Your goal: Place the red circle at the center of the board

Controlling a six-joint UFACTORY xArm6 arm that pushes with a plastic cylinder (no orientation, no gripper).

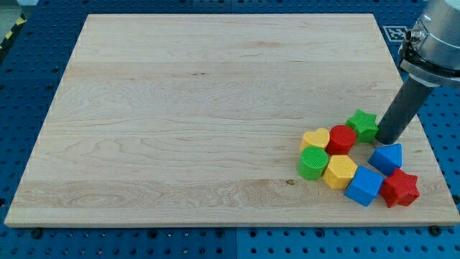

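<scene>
red circle (341, 139) sits in the cluster nr the board's (180, 108) bottom-right corner, btwn yellow heart (315, 139) & green star (363, 124). no pincer, just a rod; my tip (387, 139) is just right of the star. come round to the circle's right, push left-up twd centre w/o dragging neighbours. no containers here.

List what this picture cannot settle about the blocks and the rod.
- Arm: cut off by the camera view's top right edge; only the rod and collar show.
- My tip: beside the green star, but contact cannot be told.
- Red circle: its lower edge is crowded by the yellow hexagon; touching or apart is unclear.
- Blue cube and red star: far sides are hidden.
</scene>
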